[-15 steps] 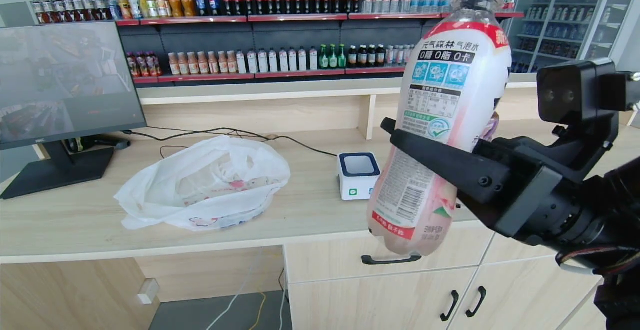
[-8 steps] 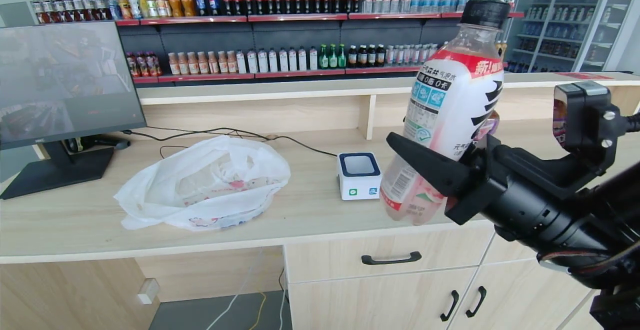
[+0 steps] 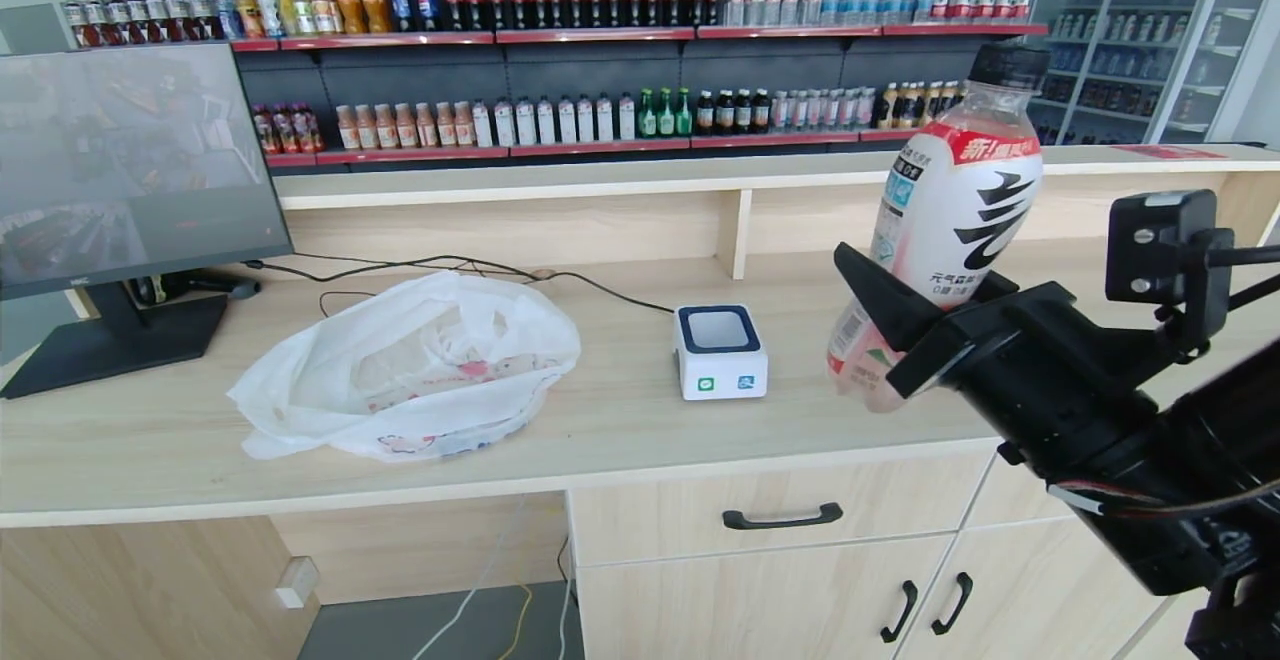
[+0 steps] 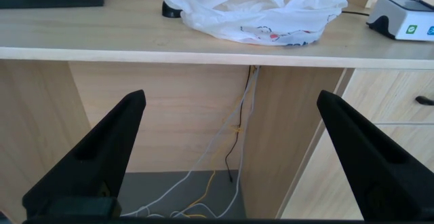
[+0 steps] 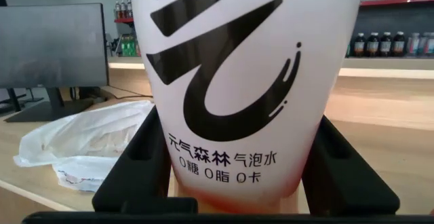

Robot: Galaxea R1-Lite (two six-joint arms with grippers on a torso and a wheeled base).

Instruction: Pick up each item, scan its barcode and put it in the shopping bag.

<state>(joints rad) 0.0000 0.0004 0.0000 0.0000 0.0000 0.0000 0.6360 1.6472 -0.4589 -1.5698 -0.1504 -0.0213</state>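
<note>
My right gripper (image 3: 925, 315) is shut on a tall drink bottle (image 3: 940, 230) with a white and pink label and a black cap, held upright above the counter's right part. The bottle (image 5: 234, 81) stands between the two black fingers (image 5: 135, 163) in the right wrist view. A small white scanner (image 3: 720, 350) with a dark window sits on the counter left of the bottle. The white plastic shopping bag (image 3: 410, 370) lies crumpled and open further left. My left gripper (image 4: 230, 156) is open, hanging below the counter edge, with the shopping bag (image 4: 261, 7) and scanner (image 4: 403, 17) above it.
A monitor (image 3: 130, 160) stands at the counter's far left with cables (image 3: 420, 265) running behind the bag. Drawers and cabinet doors (image 3: 780, 560) sit under the counter. Shelves of bottles (image 3: 550, 50) line the back wall. Bare counter lies between bag and scanner.
My right gripper has carried the bottle away from the camera, to the right and lower, and turned it so the barcode side faces away and the big black mark faces front.
</note>
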